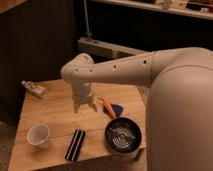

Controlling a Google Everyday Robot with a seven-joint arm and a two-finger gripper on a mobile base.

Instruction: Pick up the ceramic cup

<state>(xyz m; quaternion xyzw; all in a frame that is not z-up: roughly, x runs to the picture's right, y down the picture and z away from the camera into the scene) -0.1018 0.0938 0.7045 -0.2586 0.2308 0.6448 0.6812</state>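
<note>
Gripper (85, 106) is hanging pointed down over mid-table (55, 107), & it's part open, w/ the ceramic cup (38, 135) sitting upright well apart, nr the front-left corner.

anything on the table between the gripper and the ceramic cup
In the camera view, only bare wooden table lies between the gripper over mid-table and the ceramic cup at front left; the black bar sits off that line.
</note>
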